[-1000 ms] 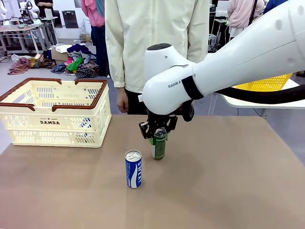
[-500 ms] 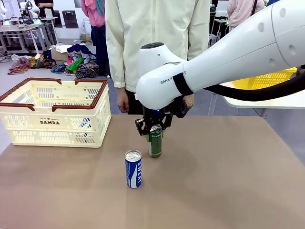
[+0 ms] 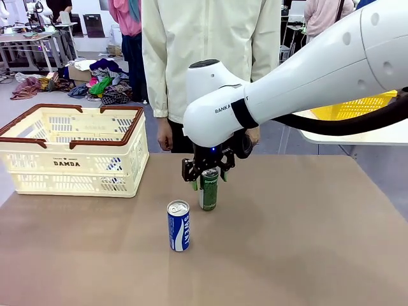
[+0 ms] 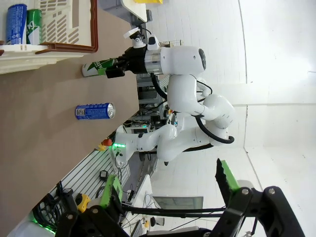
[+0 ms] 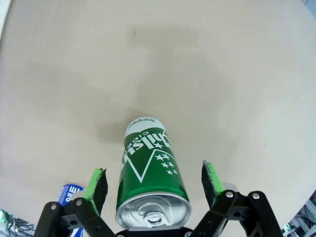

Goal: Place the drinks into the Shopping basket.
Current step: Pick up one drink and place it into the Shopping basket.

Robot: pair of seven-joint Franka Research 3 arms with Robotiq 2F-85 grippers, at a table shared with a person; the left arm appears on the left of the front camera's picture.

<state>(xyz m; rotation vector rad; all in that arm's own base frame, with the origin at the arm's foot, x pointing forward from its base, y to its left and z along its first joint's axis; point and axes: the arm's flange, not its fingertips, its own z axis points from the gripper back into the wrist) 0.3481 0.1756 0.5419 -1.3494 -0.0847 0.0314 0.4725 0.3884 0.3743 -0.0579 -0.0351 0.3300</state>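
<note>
We are looking at the green can (image 3: 208, 191) standing upright near the middle of the tabletop (image 3: 306, 242), silver top facing up, white lettering running down its side. The blue can (image 3: 178, 227) is also standing upright, a little nearer and to the left of the green one, the two not touching. The Shopping basket (image 3: 38, 167) is sitting at the far left, cream-white and slotted with a brown rim and handles, showing "DAMDA" on its near wall, well apart from both cans.
</note>
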